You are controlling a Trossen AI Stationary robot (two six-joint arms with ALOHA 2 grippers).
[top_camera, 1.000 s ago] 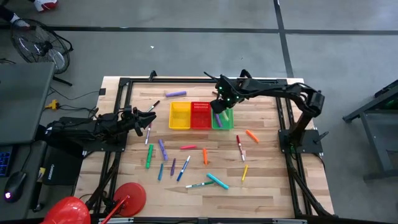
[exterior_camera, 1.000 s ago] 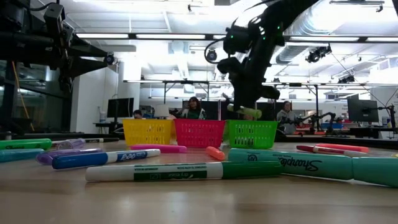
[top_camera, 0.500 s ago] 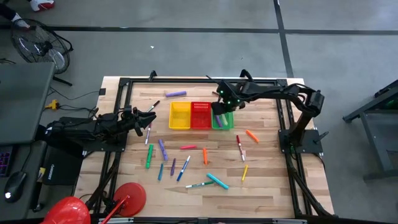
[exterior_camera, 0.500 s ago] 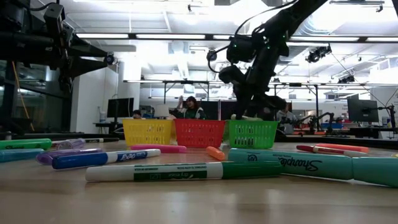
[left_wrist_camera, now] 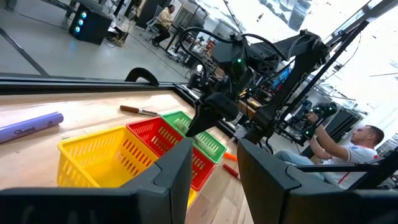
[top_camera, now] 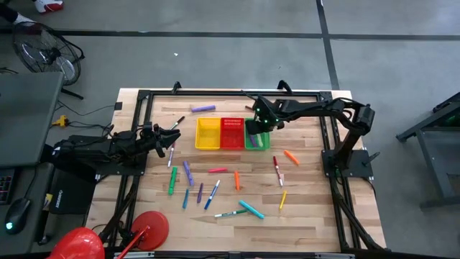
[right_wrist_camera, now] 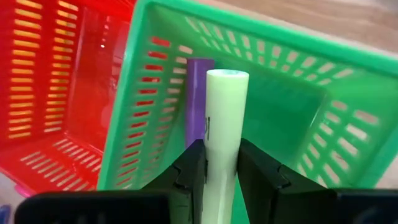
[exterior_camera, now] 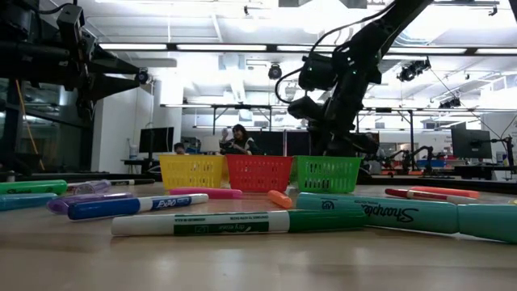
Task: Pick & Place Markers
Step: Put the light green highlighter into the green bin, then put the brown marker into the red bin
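**Pale green marker brought lower over the green basket**

Compared with the frame a second ago, the right end effector (top_camera: 253,127) is seen lower, directly above the green basket (top_camera: 257,139). A pale green marker (right_wrist_camera: 222,134) is gripped between its fingers (right_wrist_camera: 189,168), pointing down into the basket, where a purple marker (right_wrist_camera: 198,99) already lies against the wall next to the red basket (right_wrist_camera: 56,87).

The step in hand is judged to be the drop. It is best done by keeping the marker's tip inside the rim and clear of the wall, and by opening the fingers only once the tip is well down, so that the marker is not tipped out.

The left end effector (left_wrist_camera: 211,168) is parked at the counter's left edge with a gap between its fingers, nothing held.

The right wrist view best shows the grip and the basket's contents. The high view shows the other markers (top_camera: 215,193) scattered on the counter, and the yellow basket (top_camera: 208,134). The low view shows the arm's height over the basket, and people in the room behind.
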